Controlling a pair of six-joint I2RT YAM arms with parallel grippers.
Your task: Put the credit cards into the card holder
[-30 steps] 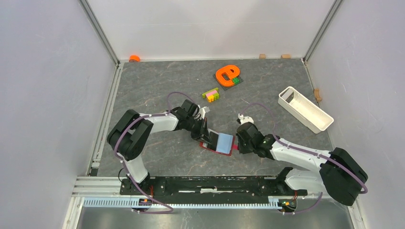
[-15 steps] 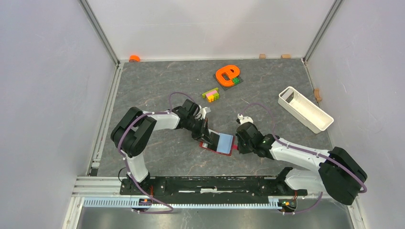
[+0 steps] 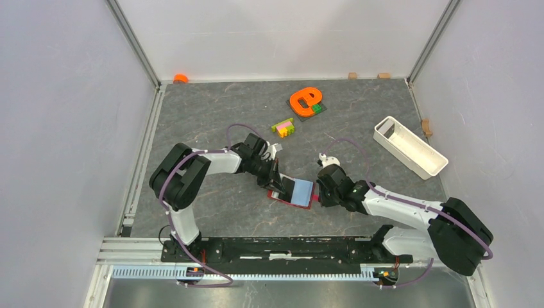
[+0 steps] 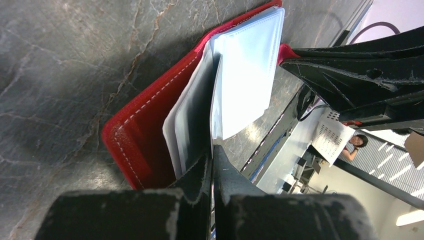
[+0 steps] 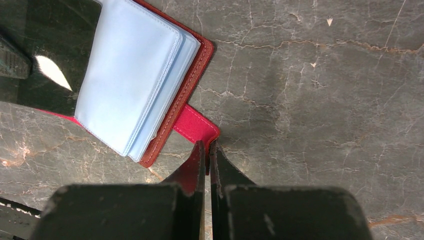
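At the bottom edge of the overhead view a black and aluminium rail point(image 3: 269, 247) carries both arm bases, and beyond it lies a dark grey, marble-veined table point(image 3: 212, 115) boxed in by pale, plain walls. The left arm rises to a bent elbow at lower left and reaches right. The right arm stretches low from the lower right corner toward the left. They meet at the middle, where the card holder point(image 3: 300, 192) lies open, red cover down and light-blue sleeves point(image 5: 130, 75) up. The left gripper point(image 3: 278, 186) has its fingers pressed together at the sleeves' left edge; whether a sleeve is pinched cannot be told. The right gripper point(image 3: 319, 192) is likewise closed, its tips touching the red snap tab point(image 5: 197, 125). A dark glossy patch at upper left of the right wrist view is too unclear to name. Farther up sit multicoloured toy bricks point(image 3: 283, 128), then an orange e-shaped piece point(image 3: 305, 101) on a dark square. A white oblong tray point(image 3: 410, 146) lies at the right. Small tan blocks point(image 3: 352, 75) sit along the far wall.
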